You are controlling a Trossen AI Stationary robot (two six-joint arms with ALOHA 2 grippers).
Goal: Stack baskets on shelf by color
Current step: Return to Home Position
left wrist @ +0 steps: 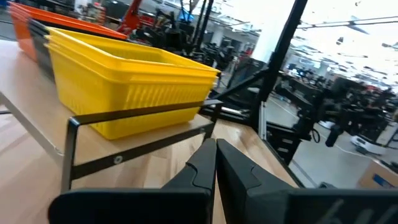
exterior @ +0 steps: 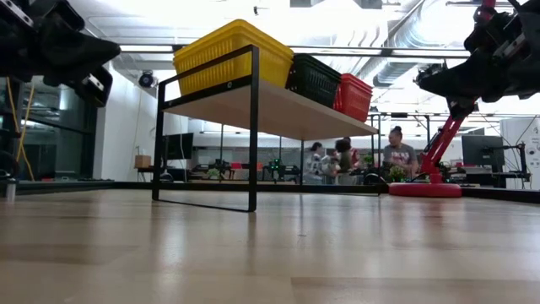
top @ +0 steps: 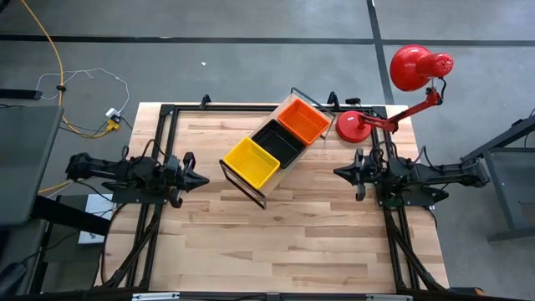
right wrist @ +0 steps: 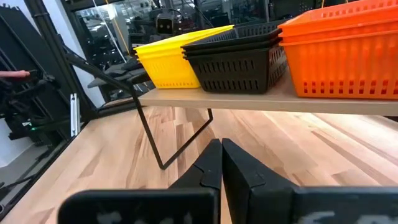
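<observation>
The shelf (top: 243, 187) lies on a slant in the upper middle of the high view. The baskets on it sit in three groups by colour. The yellow baskets (top: 250, 160) are at the lower-left end, the black baskets (top: 278, 142) in the middle, and the orange baskets (top: 303, 120) at the upper-right end, each group touching its neighbour. The wrist views show doubled rims in the yellow and black piles, so like is nested in like. That keeps the piles low and steady and fills the board from end to end. No basket shows on the table (top: 292, 242) itself, so I judge the sorting done.

The left gripper (top: 199, 179) hangs at the middle left of the high view, well apart from the yellow end, with its tip aimed at the shelf. In its wrist view the fingers (left wrist: 200, 169) are pressed together with nothing between them. The right gripper (top: 341, 172) mirrors it at the middle right, below the orange end, and its fingers (right wrist: 206, 165) are likewise pressed together and empty. In the low view both grippers hang above the tabletop at the frame's upper corners. I read this as a rest pose, kept clear of the shelf so that no arm can nudge a pile.

The lamp (top: 418, 67) stands at the upper right, its round base just beside the orange end, and it plays no part in the job.
</observation>
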